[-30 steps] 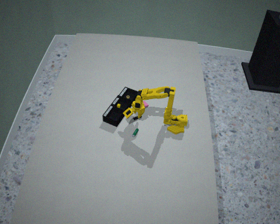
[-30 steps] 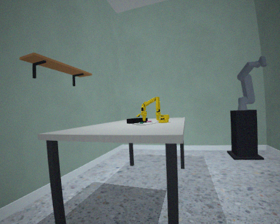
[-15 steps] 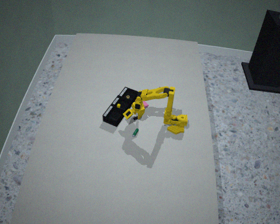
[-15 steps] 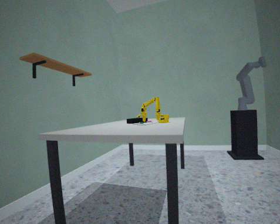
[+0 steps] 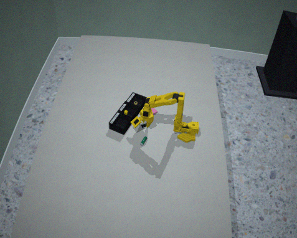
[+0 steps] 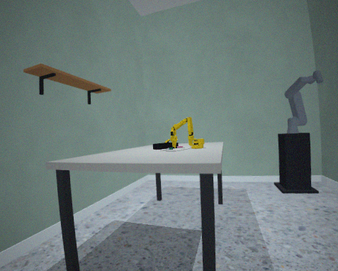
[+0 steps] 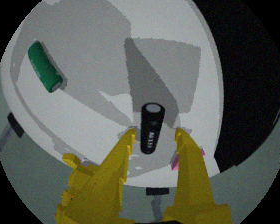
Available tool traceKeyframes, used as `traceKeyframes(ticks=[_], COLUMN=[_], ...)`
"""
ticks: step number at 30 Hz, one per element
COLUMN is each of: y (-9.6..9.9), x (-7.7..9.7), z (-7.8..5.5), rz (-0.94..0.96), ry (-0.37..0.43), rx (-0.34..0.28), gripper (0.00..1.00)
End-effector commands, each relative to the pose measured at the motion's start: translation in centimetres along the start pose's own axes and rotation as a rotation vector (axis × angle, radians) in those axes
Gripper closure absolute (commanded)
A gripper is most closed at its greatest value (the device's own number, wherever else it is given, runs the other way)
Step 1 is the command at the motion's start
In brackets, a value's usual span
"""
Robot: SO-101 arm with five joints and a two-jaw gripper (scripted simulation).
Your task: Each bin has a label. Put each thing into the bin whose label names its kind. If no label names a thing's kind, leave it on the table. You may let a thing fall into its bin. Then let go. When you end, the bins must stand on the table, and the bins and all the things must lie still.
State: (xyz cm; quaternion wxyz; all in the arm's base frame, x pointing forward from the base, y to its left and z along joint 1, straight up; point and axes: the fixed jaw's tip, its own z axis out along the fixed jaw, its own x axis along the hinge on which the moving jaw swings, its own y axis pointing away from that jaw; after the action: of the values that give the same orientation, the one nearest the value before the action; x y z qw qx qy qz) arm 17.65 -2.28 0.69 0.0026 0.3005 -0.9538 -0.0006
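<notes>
A black cylinder (image 7: 151, 127) lies on the table between my fingertips; in the top view it is a dark spot (image 5: 143, 125) under the jaw. My gripper (image 7: 153, 137) is low over it, partly open, with a finger on each side and no grip on it. It also shows in the top view (image 5: 141, 124), just right of the row of black bins (image 5: 127, 113). A green cylinder (image 5: 143, 141) lies on the table nearer the front; it also shows in the wrist view (image 7: 44, 66). A pink thing (image 5: 154, 110) (image 7: 177, 163) lies beside the arm, partly hidden behind my right finger.
The bins hold a small yellow thing (image 5: 126, 112) and a ring-like thing (image 5: 135, 102). White labels line the bins' left side. The arm's base (image 5: 187, 129) stands to the right. A black pedestal (image 5: 284, 56) stands on the floor far right.
</notes>
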Motion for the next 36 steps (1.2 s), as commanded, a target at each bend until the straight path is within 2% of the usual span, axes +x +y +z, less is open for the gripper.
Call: traceKeyframes(ticks=[1, 14, 36], y=[-0.04, -0.04, -0.04], x=[-0.32, -0.32, -0.32], z=[-0.16, -0.16, -0.16], rz=[-0.019, -0.019, -0.019], ry=[-0.014, -0.014, -0.014], rx=[0.012, 0.012, 0.012], gripper=[0.79, 0.81, 0.97])
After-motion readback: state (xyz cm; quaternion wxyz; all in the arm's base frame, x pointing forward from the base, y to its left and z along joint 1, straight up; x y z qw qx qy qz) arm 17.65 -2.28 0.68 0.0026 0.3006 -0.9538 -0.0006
